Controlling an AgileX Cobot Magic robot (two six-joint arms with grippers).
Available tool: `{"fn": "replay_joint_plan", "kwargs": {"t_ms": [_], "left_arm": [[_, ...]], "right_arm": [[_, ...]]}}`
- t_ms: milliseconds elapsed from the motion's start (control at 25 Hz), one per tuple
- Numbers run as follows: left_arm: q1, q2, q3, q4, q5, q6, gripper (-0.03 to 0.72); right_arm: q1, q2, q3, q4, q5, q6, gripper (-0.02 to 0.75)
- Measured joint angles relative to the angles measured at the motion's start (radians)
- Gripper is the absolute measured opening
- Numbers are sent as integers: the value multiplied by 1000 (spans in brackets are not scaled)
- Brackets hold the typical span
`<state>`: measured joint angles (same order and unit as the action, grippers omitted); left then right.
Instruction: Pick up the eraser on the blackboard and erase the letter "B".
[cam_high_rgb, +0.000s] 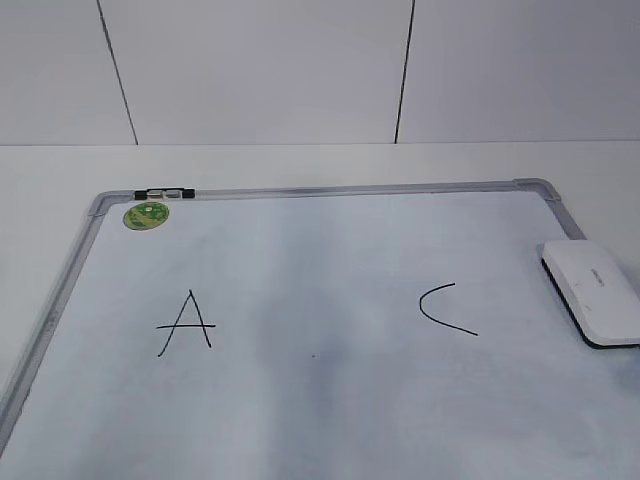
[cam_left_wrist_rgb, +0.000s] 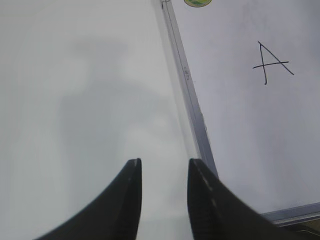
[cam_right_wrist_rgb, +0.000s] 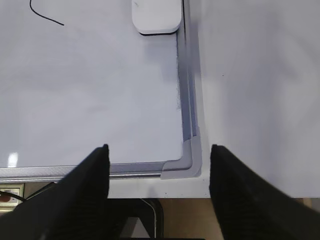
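The blackboard (cam_high_rgb: 320, 420) is a white dry-erase board with a silver frame, lying flat on the table. A black "A" (cam_high_rgb: 186, 323) and a black "C" (cam_high_rgb: 446, 310) are on it. No letter "B" shows between them, only a faint grey smudge. The eraser (cam_high_rgb: 594, 290), white with a black underside, lies on the board's right edge; it also shows at the top of the right wrist view (cam_right_wrist_rgb: 156, 16). My left gripper (cam_left_wrist_rgb: 164, 165) is open and empty over the table, left of the board's frame (cam_left_wrist_rgb: 192, 107). My right gripper (cam_right_wrist_rgb: 157, 150) is open and empty above the board's near right corner (cam_right_wrist_rgb: 187, 160).
A round green sticker (cam_high_rgb: 146, 214) and a black clip (cam_high_rgb: 164, 193) sit at the board's far left corner. A white wall with dark seams stands behind the table. The table's front edge and a dark base show below the right gripper (cam_right_wrist_rgb: 150, 215).
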<state>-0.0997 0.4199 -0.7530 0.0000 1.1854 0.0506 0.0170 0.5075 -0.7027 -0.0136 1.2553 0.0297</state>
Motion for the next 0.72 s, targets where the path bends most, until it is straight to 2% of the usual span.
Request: {"fn": "replay_joint_plan", "kwargs": {"t_ms": [440,720], "left_arm": [[0,-277,215,-21,-55,4,233],[0,-398,226,-6,-74,4,234]], "right_arm": [[0,-289,158,0,-88,-81,472],[0,-455,195,0,-125,-93,471]]}}
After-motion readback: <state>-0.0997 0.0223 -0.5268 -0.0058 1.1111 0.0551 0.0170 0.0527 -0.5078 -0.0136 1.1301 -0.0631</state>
